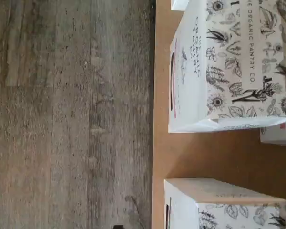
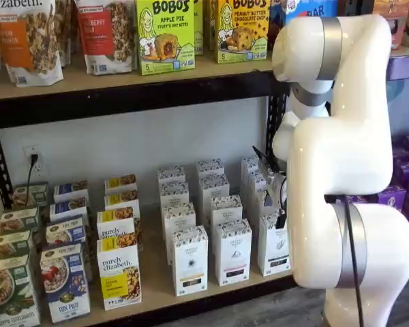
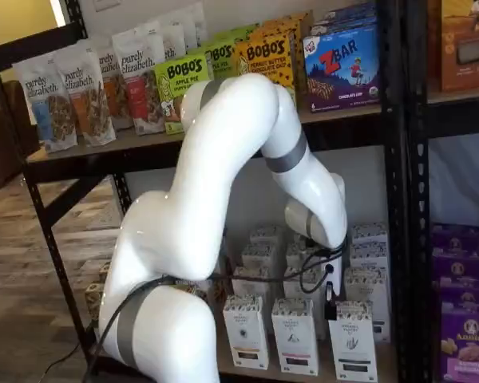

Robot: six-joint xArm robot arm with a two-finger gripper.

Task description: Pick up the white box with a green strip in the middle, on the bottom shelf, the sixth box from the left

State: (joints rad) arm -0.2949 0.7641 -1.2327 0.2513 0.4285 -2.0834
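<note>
My gripper hangs right of centre in a shelf view, jaws apart, just above the white box on the bottom shelf. I should lower straight, straddling its narrow sides without nudging neighbours.

On the upper shelf we see purely elizabeth granola bags standing beside green Bobo's apple pie boxes and yellow Bobo's peanut butter boxes, with a blue ZBar carton further along. Lower down, rows of purely elizabeth boxes with yellow panels stand next to blue cereal boxes, and purple Annie's boxes fill the neighbouring rack. Grey wood-plank flooring lies in front of the rack, and we can make out a plug in a wall outlet.
</note>
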